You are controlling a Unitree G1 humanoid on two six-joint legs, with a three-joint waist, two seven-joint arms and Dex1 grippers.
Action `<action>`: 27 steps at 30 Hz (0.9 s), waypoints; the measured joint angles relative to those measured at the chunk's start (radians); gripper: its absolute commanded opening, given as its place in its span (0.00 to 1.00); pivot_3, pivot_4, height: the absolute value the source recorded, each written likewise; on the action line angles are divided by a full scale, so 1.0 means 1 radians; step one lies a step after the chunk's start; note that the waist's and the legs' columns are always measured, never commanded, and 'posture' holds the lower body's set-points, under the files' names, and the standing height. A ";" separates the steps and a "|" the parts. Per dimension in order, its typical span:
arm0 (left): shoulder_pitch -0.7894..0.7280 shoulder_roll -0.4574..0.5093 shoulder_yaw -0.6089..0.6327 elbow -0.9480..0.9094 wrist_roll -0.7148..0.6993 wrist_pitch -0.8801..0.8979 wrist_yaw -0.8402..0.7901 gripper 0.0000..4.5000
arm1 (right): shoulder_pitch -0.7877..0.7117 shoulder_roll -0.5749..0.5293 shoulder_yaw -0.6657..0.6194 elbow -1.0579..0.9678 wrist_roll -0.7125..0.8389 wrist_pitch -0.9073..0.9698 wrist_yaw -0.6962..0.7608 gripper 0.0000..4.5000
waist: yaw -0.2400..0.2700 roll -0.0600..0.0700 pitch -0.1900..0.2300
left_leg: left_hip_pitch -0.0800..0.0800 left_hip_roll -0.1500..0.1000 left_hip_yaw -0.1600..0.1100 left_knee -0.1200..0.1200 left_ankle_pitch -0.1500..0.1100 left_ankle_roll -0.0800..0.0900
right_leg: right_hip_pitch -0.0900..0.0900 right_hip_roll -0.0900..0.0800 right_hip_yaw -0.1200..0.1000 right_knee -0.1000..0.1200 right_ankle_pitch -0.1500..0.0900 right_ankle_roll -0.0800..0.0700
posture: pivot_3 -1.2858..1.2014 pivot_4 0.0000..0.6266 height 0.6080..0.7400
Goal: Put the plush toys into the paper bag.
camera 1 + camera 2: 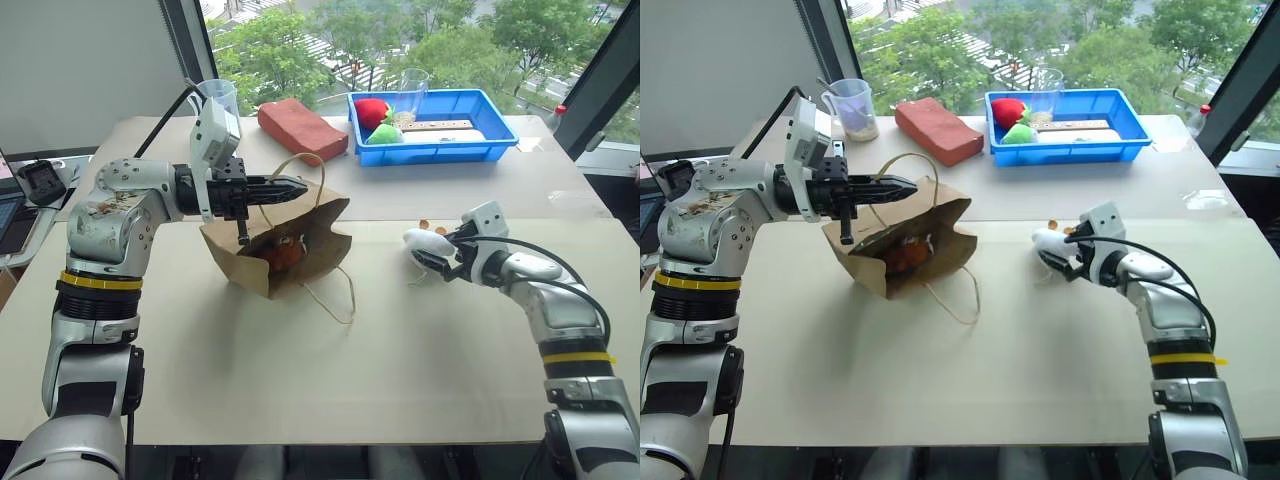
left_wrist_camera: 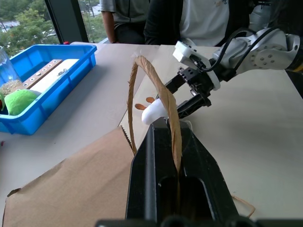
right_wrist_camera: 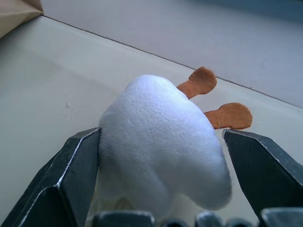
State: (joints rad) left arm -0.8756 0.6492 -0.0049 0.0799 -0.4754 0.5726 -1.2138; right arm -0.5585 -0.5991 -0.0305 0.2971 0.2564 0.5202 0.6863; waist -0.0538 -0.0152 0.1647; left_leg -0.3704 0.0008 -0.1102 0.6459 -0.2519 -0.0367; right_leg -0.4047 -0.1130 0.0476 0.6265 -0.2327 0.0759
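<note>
The brown paper bag (image 1: 290, 235) stands tilted on the table with its mouth toward me. My left gripper (image 1: 295, 187) is shut on one of the bag's twine handles (image 2: 156, 85) and holds it up. The orange-brown monkey (image 1: 283, 255) lies inside the bag. To the right of the bag, the white plush toy (image 1: 425, 241) with tan ears rests on the table. My right gripper (image 1: 432, 258) is open with one finger on each side of the toy (image 3: 161, 142). One finger touches its side and the other stands a little off.
A blue tray (image 1: 500, 140) at the back holds red and green fruit-like items and a wooden strip. A reddish brick block (image 1: 302, 128) and a measuring cup (image 1: 222, 97) stand behind the bag. The bag's second handle (image 1: 335, 300) trails on the table. People (image 2: 189, 19) sit past the right end of the table.
</note>
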 measured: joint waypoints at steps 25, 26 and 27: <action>-0.018 -0.003 -0.010 0.013 0.001 -0.002 -0.006 0.00 | 0.043 0.195 0.132 -0.620 0.308 0.436 -0.018 0.00 | 0.000 0.000 0.000 | 0.001 0.000 -0.001 0.002 0.000 0.000 | -0.001 0.000 -0.001 0.001 0.000 0.000 | 0.52 0.24 1.00; -0.019 -0.003 -0.011 0.014 0.001 -0.002 -0.009 0.00 | 0.024 0.218 0.148 -0.610 0.300 0.435 -0.032 0.00 | 0.001 0.000 0.000 | 0.001 0.000 -0.001 0.002 0.000 0.000 | -0.001 0.000 -0.001 0.001 0.000 0.000 | 0.52 0.24 1.00; -0.020 -0.004 -0.012 0.016 0.001 -0.002 -0.012 0.00 | 0.003 0.244 0.162 -0.592 0.288 0.428 -0.047 0.00 | 0.002 0.000 0.000 | 0.001 0.000 -0.001 0.002 0.000 0.000 | -0.001 0.000 -0.001 0.002 0.000 0.000 | 0.52 0.24 1.00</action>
State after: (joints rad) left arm -0.8959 0.6450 -0.0171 0.0957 -0.4746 0.5710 -1.2261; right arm -0.5559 -0.3549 0.1316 -0.2951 0.5447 0.9478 0.6395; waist -0.0516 -0.0153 0.1646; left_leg -0.3694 0.0009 -0.1115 0.6477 -0.2518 -0.0369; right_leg -0.4052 -0.1126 0.0467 0.6285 -0.2329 0.0760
